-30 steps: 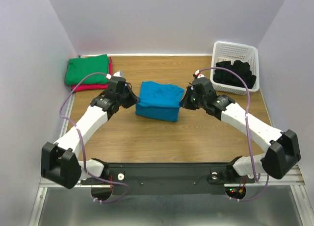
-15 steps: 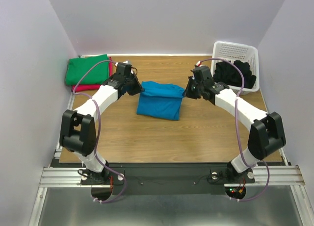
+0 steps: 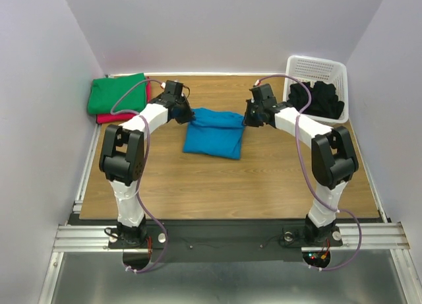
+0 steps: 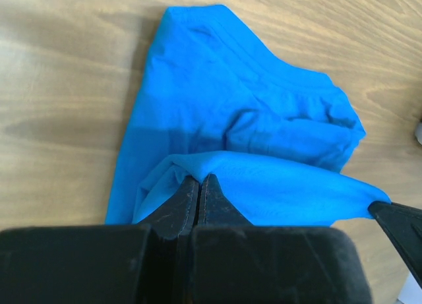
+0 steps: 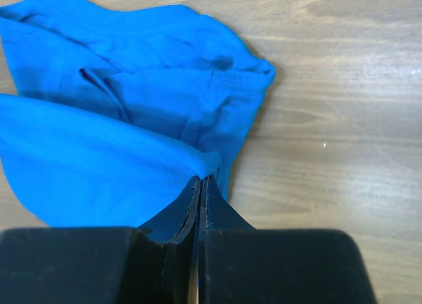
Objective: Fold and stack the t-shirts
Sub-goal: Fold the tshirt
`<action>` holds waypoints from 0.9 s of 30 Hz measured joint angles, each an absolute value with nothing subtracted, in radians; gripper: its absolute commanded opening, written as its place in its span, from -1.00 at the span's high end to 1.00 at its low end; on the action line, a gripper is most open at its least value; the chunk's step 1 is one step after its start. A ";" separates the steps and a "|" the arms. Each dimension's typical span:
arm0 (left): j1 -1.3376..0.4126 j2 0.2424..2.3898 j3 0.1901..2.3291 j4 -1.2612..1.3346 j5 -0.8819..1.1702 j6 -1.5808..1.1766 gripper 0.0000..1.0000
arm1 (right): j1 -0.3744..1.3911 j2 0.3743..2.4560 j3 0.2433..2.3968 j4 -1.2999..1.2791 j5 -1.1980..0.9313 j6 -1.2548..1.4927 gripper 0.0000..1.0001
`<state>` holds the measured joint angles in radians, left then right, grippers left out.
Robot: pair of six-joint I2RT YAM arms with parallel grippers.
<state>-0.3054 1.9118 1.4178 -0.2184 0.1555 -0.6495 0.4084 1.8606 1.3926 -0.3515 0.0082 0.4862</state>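
In the middle of the frame, the turquoise t-shirt (image 3: 212,134) lay part-folded on the wooden surface (image 3: 264,179). The left hand (image 3: 187,117) and right hand (image 3: 246,119) were each clamped shut on a top corner. Best bet, I reckoned: move both together, edge taut, corners landing square.

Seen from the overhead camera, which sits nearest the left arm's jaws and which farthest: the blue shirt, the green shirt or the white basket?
1. Blue shirt, table centre, gripped there.
2. Green shirt, far-left corner.
3. White basket, far-right corner.
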 measured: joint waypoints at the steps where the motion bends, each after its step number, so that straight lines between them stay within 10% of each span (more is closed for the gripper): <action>1: -0.305 1.928 1.429 -0.216 0.152 -0.648 0.88 | 0.406 1.878 1.402 -0.350 0.010 0.486 0.89; 3: -0.305 1.952 1.446 -0.210 0.142 -0.646 0.30 | 0.405 1.909 1.428 -0.349 0.020 0.487 0.63; 4: -0.305 1.960 1.448 -0.207 0.134 -0.649 -0.37 | 0.404 1.921 1.436 -0.347 0.023 0.489 0.50; 6: -0.305 1.961 1.448 -0.210 0.117 -0.638 -0.78 | 0.404 1.939 1.453 -0.343 0.031 0.489 0.05; 17: -0.284 1.846 1.343 -0.179 0.088 -0.627 -0.97 | 0.393 1.872 1.386 -0.338 -0.036 0.471 -0.99; 27: -0.284 1.739 1.153 -0.093 0.128 -0.577 -0.97 | 0.401 1.799 1.347 -0.329 -0.272 0.397 -1.00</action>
<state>-0.2844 1.7393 1.1530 -0.0929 0.1280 -0.5766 0.4011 1.7992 1.3468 -0.3286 -0.2718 0.3965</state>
